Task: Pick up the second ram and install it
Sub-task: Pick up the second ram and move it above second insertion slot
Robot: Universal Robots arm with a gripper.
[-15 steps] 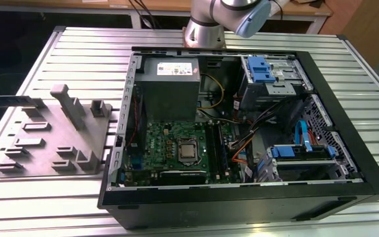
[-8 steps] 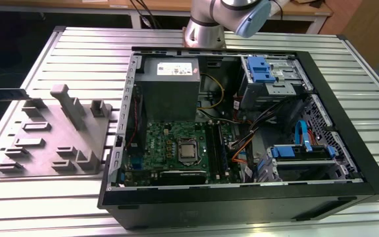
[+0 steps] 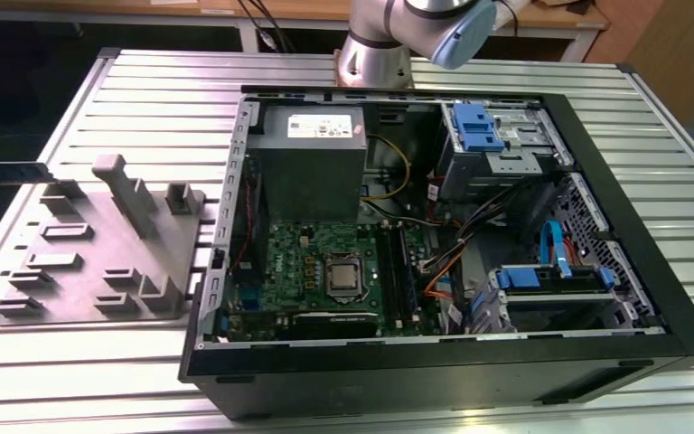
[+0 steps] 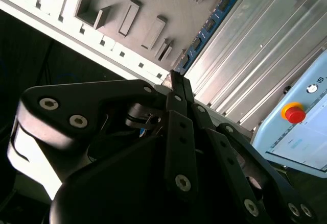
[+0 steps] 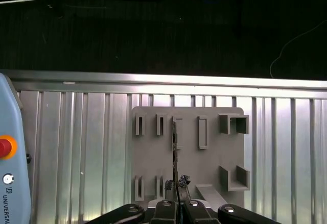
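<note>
My gripper [image 4: 176,78] is shut on the second ram [image 4: 209,27], a thin blue-green strip with black chips that runs out past the fingertips. In the first wrist view the second ram [image 5: 175,152] shows edge-on as a dark line running from the gripper [image 5: 177,185] out over the grey moulded tray [image 5: 153,157]. At the exterior view's left edge the second ram [image 3: 7,172] hangs level as a dark strip over the far corner of the tray [image 3: 82,312]. The green motherboard [image 3: 311,262] lies inside the open computer case [image 3: 444,357].
The case stands on a slatted metal table [image 3: 142,90], with the arm's base [image 3: 378,54] behind it. Cables, blue drive cages and a power supply [image 3: 311,154] crowd the case. A pale blue pendant with a red button [image 4: 295,113] lies on the table near the tray.
</note>
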